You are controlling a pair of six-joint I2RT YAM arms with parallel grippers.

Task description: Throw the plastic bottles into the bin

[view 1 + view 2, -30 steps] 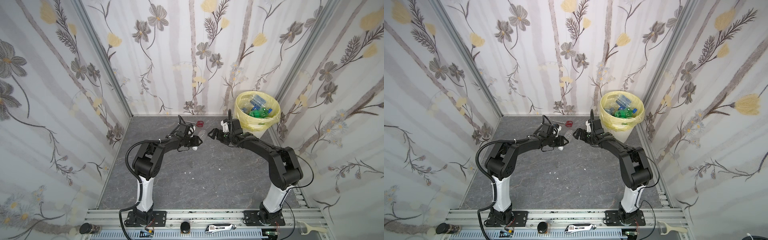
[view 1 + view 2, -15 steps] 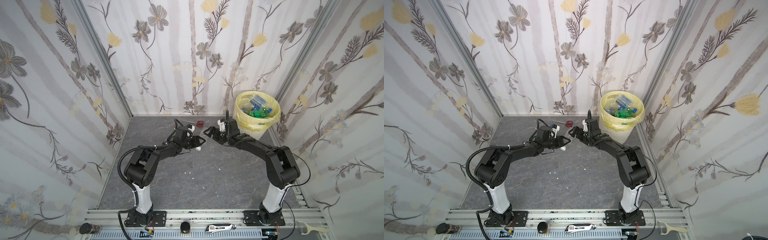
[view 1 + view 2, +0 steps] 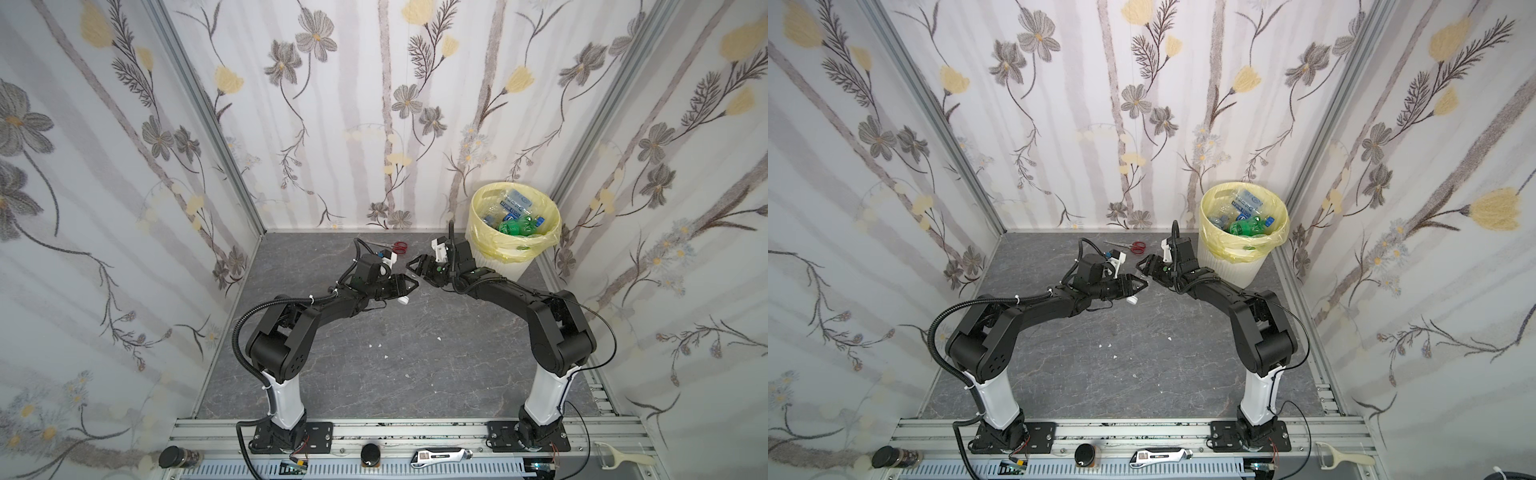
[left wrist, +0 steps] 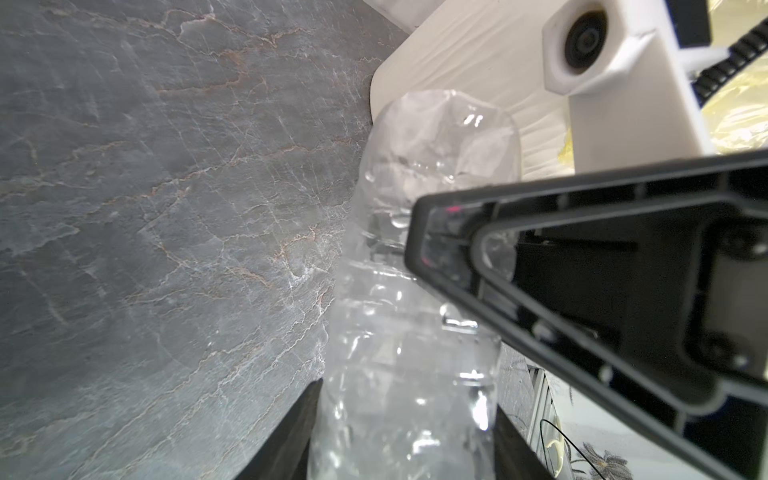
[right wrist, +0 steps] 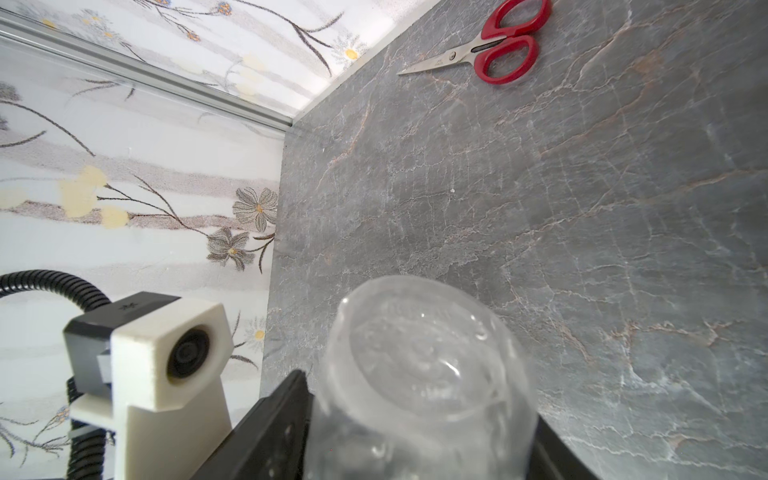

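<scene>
Handover position is noted at the rear middle of the table (image 3: 395,374). One clear bottle (image 4: 415,353) is grasped from both ends. It is clamped between the jaws of the left gripper (image 3: 409,286). Nearer its base it is enclosed by the right gripper (image 3: 412,266), whose jaws are seen pressed against both sides in the right wrist view. Other bottles (image 3: 515,216) are found inside the yellow-lined bin (image 3: 515,268) at the rear right corner. Red-handled scissors (image 5: 498,45) are recorded lying apart by the back wall.

The clear bottle (image 5: 419,386) is glossy, crinkled plastic; the tabletop (image 3: 415,365) is matt and stone-look; the scissors (image 3: 395,247) at its twelve o'clock show shiny metal blades.
</scene>
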